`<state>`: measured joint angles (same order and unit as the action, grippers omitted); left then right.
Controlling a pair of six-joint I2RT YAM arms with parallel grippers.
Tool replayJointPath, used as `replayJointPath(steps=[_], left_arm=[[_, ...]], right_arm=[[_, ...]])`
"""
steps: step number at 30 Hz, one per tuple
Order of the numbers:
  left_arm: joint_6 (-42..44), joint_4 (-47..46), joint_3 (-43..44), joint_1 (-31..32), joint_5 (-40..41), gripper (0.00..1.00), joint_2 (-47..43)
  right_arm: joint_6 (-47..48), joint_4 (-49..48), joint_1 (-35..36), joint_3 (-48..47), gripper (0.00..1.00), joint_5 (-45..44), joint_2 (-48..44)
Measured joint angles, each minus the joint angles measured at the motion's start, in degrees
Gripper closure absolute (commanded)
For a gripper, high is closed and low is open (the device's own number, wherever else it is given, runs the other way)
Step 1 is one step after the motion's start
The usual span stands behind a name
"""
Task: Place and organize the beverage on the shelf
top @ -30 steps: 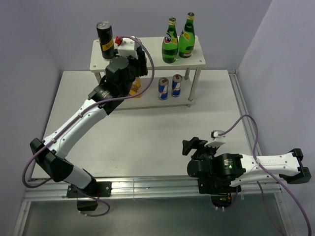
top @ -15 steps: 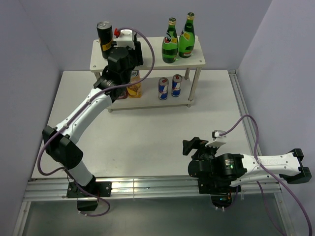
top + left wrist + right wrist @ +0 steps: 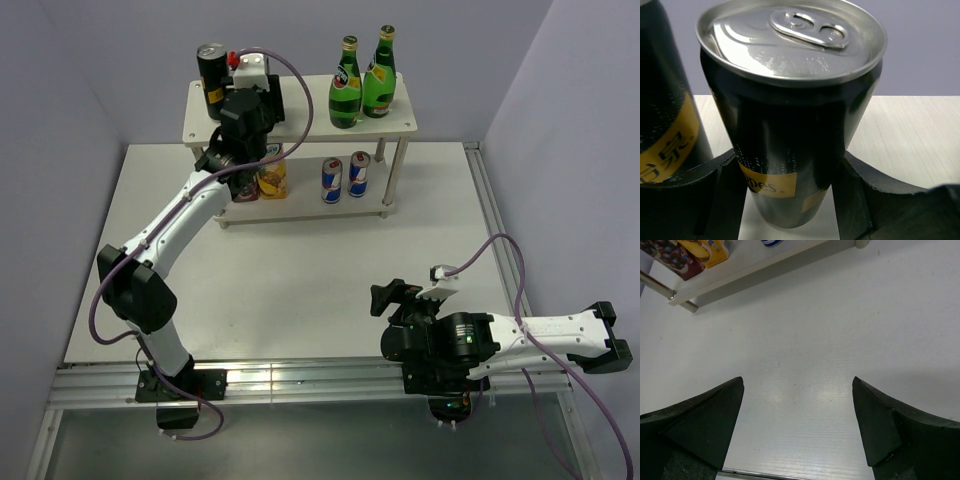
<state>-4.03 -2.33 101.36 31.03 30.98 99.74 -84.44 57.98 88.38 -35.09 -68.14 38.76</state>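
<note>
Left gripper (image 3: 787, 192) is clamping its jaws on a dark can (image 3: 790, 115) at the top board of the shelf (image 3: 300, 120), just beside the other dark can (image 3: 211, 82) | right gripper (image 3: 797, 425) is hanging with jaws wide apart over the table (image 3: 805, 340)

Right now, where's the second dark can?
Left wrist view: the left tool grips the second dark can at the shelf's top board, left end, beside the other dark can.

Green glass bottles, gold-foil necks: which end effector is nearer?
Left. Left end effector grips a dark yellow-labelled can left of the bottles at the pale shelf's top; right end effector sits open over the white table's near edge.
</note>
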Motion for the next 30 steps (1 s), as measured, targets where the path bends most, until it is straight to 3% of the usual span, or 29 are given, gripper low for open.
replayJointPath(steps=[5, 7, 8, 11, 14, 16, 17, 30], left_arm=[[0.22, -0.35, 0.00, -1.25, 1.03, 0.91, 0.11], [0.42, -0.59, -0.13, -1.64, 1.05, 0.74, 0.11], [0.44, -0.94, -0.33, -1.79, 1.05, 0.59, 0.11], [0.81, -2.14, -0.87, -1.97, 0.94, 0.36, 0.11], [1.29, -2.60, -1.18, -1.97, 0.55, 0.17, 0.09], [1.44, -2.40, -1.51, -1.97, -0.26, 0.12, 0.09], [1.51, -2.16, -1.70, -1.97, -0.61, 0.02, 0.09], [1.07, 0.74, -4.35, -1.88, -3.13, 0.01, -1.46]], right_arm=[[0.00, 0.00, 0.00, 0.00, 0.04, 0.00, 0.00], [0.00, -0.02, 0.00, 0.00, 0.04, 0.00, 0.00], [0.00, 0.00, 0.00, 0.00, 0.04, 0.00, 0.00], [0.00, 0.00, 0.00, 0.00, 0.04, 0.00, 0.00], [0.00, 0.00, 0.00, 0.00, 0.04, 0.00, 0.00], [0.00, 0.00, 0.00, 0.00, 0.04, 0.00, 0.00], [0.00, 0.00, 0.00, 0.00, 0.04, 0.00, 0.00], [-0.15, 0.17, 0.00, 0.00, 0.04, 0.00, 0.04]])
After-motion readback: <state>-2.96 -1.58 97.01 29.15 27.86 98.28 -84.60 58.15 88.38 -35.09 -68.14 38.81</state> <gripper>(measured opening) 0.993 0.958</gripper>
